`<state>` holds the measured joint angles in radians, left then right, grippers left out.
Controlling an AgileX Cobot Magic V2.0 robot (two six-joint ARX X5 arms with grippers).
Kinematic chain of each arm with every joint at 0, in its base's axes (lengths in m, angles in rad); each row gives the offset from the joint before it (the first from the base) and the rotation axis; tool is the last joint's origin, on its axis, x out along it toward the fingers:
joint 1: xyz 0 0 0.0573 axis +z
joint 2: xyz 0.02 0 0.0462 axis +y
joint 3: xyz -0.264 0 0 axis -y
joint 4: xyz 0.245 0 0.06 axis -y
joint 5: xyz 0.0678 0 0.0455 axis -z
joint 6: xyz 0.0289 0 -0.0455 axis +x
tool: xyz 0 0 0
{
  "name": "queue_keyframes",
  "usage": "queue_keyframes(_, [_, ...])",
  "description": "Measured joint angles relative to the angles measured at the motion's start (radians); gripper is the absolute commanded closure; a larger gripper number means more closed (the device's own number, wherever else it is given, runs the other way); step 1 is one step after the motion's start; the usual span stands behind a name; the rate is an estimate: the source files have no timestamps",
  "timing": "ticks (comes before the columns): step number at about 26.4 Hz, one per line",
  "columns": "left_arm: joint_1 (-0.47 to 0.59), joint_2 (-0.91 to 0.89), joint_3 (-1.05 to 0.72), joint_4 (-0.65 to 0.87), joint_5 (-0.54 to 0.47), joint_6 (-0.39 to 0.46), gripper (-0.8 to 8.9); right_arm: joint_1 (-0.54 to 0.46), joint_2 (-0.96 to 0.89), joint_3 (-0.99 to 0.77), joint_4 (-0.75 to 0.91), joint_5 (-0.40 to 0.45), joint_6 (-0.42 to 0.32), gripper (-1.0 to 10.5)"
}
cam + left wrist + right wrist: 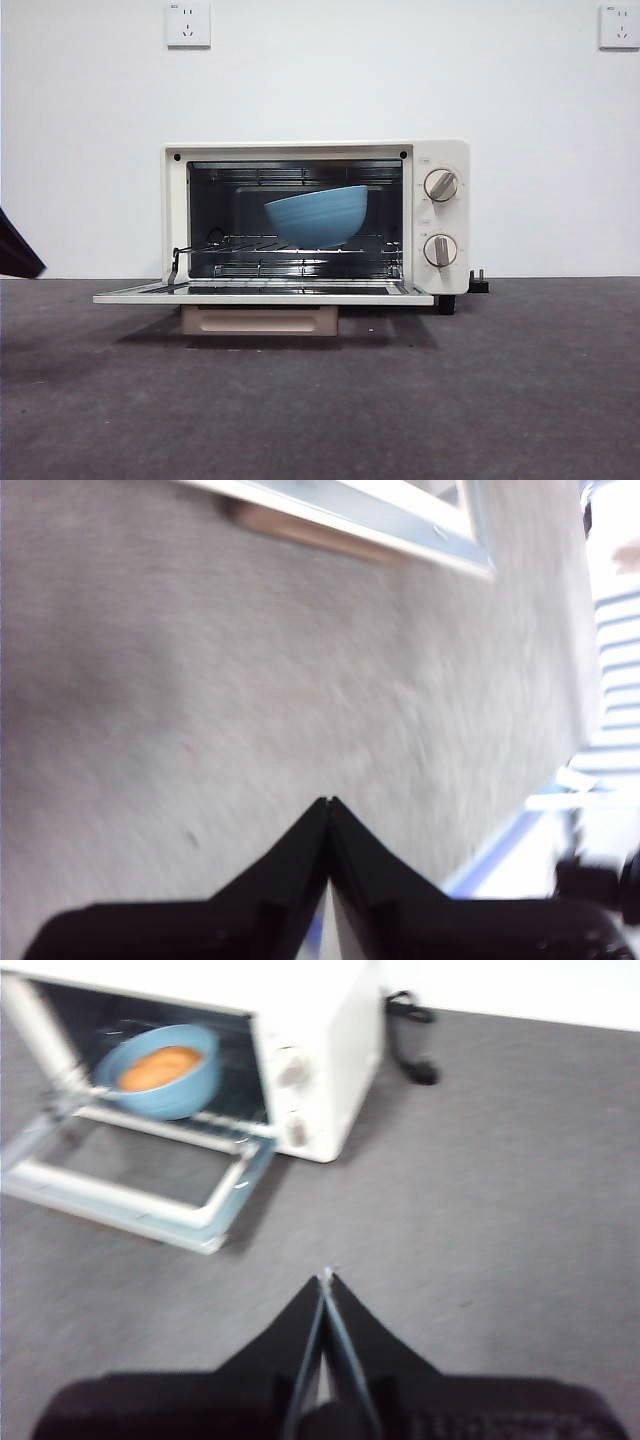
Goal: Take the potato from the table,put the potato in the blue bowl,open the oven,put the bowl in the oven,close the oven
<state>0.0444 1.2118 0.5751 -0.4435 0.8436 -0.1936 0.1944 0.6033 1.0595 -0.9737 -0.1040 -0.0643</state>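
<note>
The deep matte blue bowl sat tilted on the wire rack inside the cream-white toaster oven, whose glass door lay folded down flat, and the orange-brown potato rested in the bowl. Both the left gripper and right gripper hung above the dark grey table, clear of the oven, each with its black jaws pressed together on nothing.

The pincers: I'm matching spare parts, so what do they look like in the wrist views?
Both look alike. The left pincer has two matte black jaws, broad at the base and tapering to a point like a wedge. The right pincer has the same black tapered shape, with a pale strip along the inner edges. No markings or cables show on either.
</note>
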Motion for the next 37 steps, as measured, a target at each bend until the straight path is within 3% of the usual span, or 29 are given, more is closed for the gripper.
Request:
queue_keyframes(7, [0.026,0.197,0.000,0.301,0.005,-0.203,8.21,0.000,0.011,-0.003,0.026,-0.251,0.057,9.6])
queue_keyframes(12, [0.027,0.313,0.000,0.484,-0.019,-0.370,8.21,0.000,0.010,-0.003,0.055,-0.262,0.105,9.6])
queue_keyframes(20, [0.029,0.410,0.013,0.655,-0.064,-0.563,8.21,0.000,0.010,-0.003,0.055,-0.262,0.121,9.6])
queue_keyframes(27, [0.031,0.443,0.052,0.658,-0.063,-0.622,8.21,0.000,0.010,-0.003,0.055,-0.262,0.122,9.6])
queue_keyframes(37, [0.020,0.460,0.135,0.579,-0.079,-0.625,8.20,0.000,0.044,-0.003,0.058,-0.262,0.132,9.6])
